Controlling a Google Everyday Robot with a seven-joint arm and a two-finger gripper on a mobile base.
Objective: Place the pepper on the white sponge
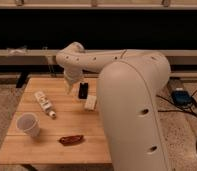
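The pepper (72, 139), dark red-brown and glossy, lies on the wooden table (67, 120) near its front edge, right of centre. The white sponge (90, 103), a small off-white block, sits further back, close to my arm's large white body. My gripper (69, 89) hangs from the bent arm over the back of the table, just left of a small black block (83, 91). It is well behind the pepper and to the left of the sponge. Nothing shows in it.
A white cup (28, 124) stands at the front left. A long white labelled tube (44, 104) lies left of centre. My arm's bulky white link (132, 110) covers the table's right side. A blue device (181, 96) and cables lie on the floor at right.
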